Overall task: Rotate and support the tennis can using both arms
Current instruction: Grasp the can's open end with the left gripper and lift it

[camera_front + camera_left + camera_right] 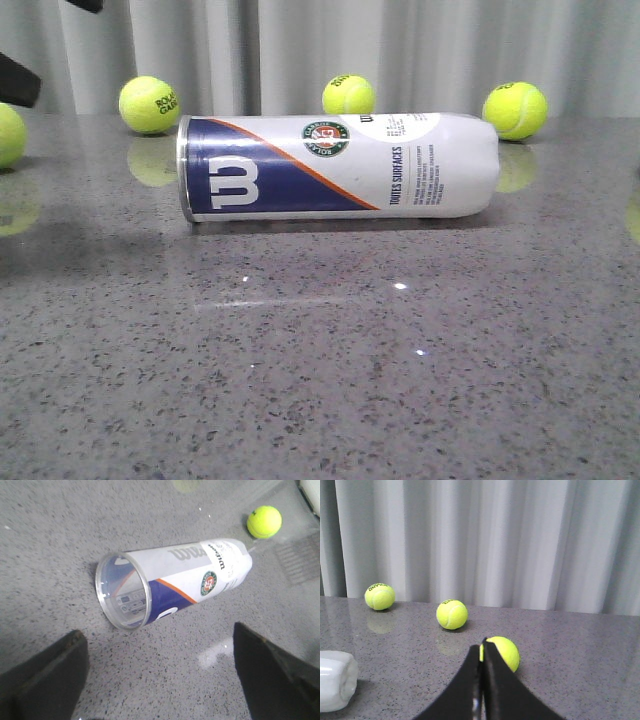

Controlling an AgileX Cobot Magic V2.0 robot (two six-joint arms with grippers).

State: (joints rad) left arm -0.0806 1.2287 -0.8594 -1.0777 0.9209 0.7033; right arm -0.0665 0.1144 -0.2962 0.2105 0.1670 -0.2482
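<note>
tennis can (338, 166) lying flat on the counter (320, 380), long axis left-right, open silver-rimmed end toward the left | left gripper (160, 680) fingers spread wide, empty, just short of that open end, so it's nearer | right gripper (481, 690) fingers pressed together, empty, off past the closed end

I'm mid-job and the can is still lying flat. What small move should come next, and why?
Probably ease the open left pincer down toward the silver-rimmed open end of the tennis can. The can lies on its side on the table, untouched. The right pincer is shut and looks past the can's closed end.
</note>
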